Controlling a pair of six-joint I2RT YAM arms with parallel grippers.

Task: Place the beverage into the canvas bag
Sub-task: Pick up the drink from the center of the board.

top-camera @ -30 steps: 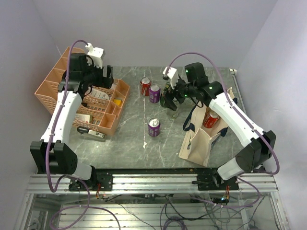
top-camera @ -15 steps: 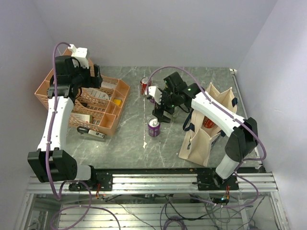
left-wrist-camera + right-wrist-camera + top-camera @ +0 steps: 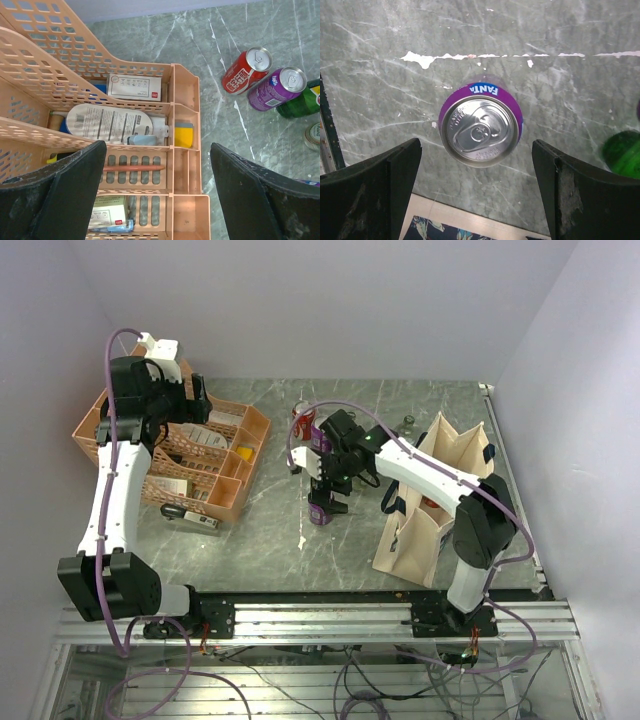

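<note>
Right gripper [image 3: 476, 147] swung off the canvas bag [image 3: 441, 476], now spread wide above purple Fanta can [image 3: 480, 127], gripping nothing. Can stands upright on table [image 3: 265, 535] left of bag, axis vertical, lid up. Left gripper [image 3: 157, 160] also released.

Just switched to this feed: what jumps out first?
The purple Fanta can stands upright on the marble table, directly below the open right gripper, which is not touching it. The canvas bag stands open at the table's right side. The open left gripper hovers over the orange trays at far left.
</note>
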